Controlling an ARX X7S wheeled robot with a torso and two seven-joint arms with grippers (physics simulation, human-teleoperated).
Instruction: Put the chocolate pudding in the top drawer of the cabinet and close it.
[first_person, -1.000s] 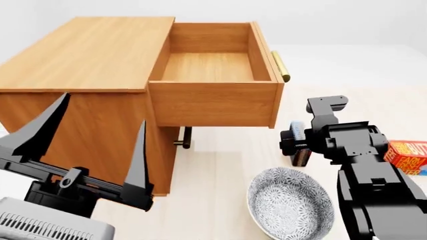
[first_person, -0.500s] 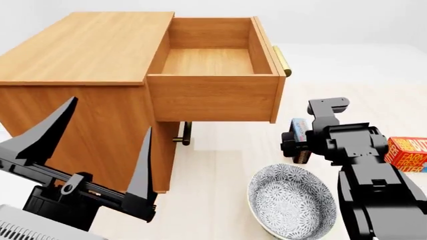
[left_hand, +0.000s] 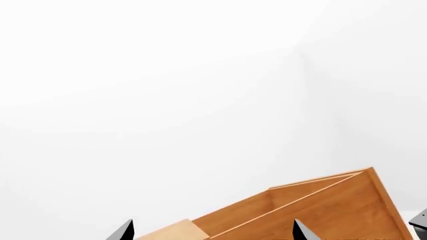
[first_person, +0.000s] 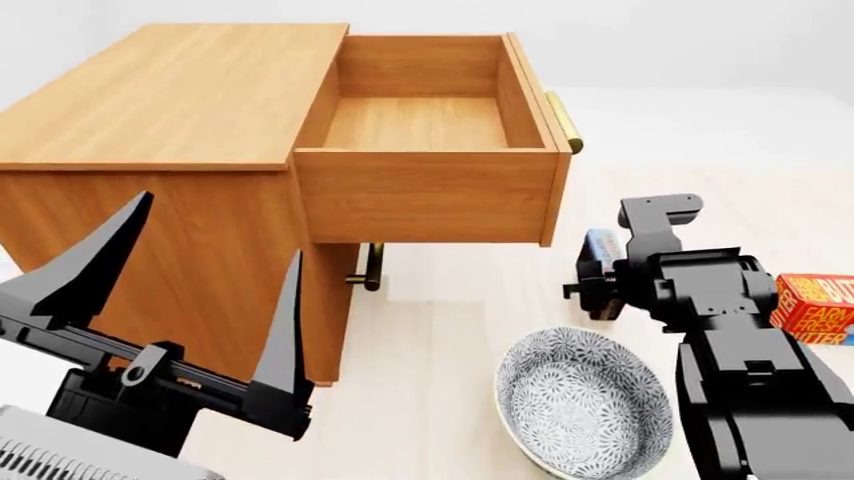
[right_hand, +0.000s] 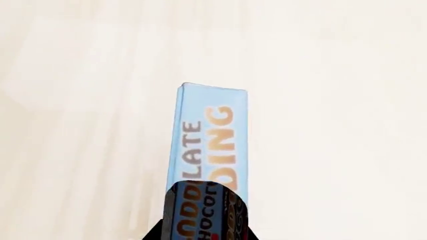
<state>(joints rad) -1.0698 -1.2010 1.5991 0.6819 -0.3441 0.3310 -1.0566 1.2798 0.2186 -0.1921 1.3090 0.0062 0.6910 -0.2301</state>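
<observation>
Pale floor | right hand (first_person: 597, 275) low, gripping chocolate pudding (first_person: 599, 250) | left hand (first_person: 187, 300) raised, fingers spread

- The left gripper (first_person: 187, 290) is matte black, with two long, flat, wedge-shaped fingers that taper to sharp points.
- The fingers sit on a straight black cross rail with a small round grey knob at its middle.
- Behind the rail sits a blocky black housing, above a light grey ribbed panel with fine slots.
- The right gripper (first_person: 597, 285) ends a chunky, angular black arm built of boxy faceted segments, topped by a small black bracket.
- No cables or markings show.
</observation>
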